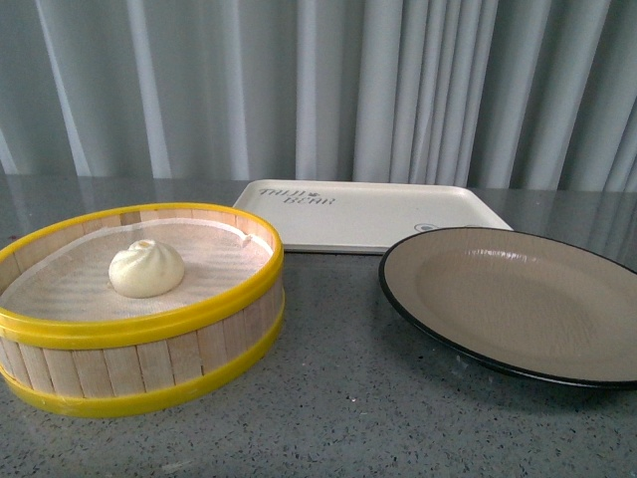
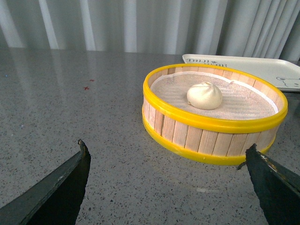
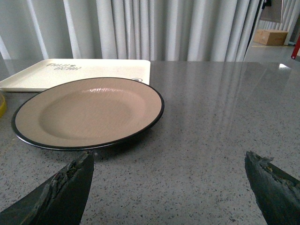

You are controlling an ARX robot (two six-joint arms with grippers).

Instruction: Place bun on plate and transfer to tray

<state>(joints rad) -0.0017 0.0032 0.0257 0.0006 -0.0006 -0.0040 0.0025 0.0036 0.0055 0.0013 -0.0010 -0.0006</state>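
The cream-white bun (image 1: 146, 268) sits on white cloth inside a yellow-rimmed wooden steamer basket (image 1: 149, 363) at the left; it also shows in the left wrist view (image 2: 205, 95). The tan plate (image 1: 518, 299) with a black rim lies empty at the right, and shows in the right wrist view (image 3: 89, 111). The cream tray (image 1: 363, 214) with dark lettering lies behind both, empty. Neither arm shows in the front view. My left gripper (image 2: 166, 161) is open above the table, short of the basket (image 2: 211, 136). My right gripper (image 3: 168, 164) is open above the table, short of the plate.
The table is grey speckled stone (image 1: 328, 418). Grey curtains (image 1: 318, 80) hang behind it. The tray's corner shows past the basket in the left wrist view (image 2: 262, 68) and behind the plate in the right wrist view (image 3: 75, 72). A cardboard box (image 3: 271, 36) stands far off.
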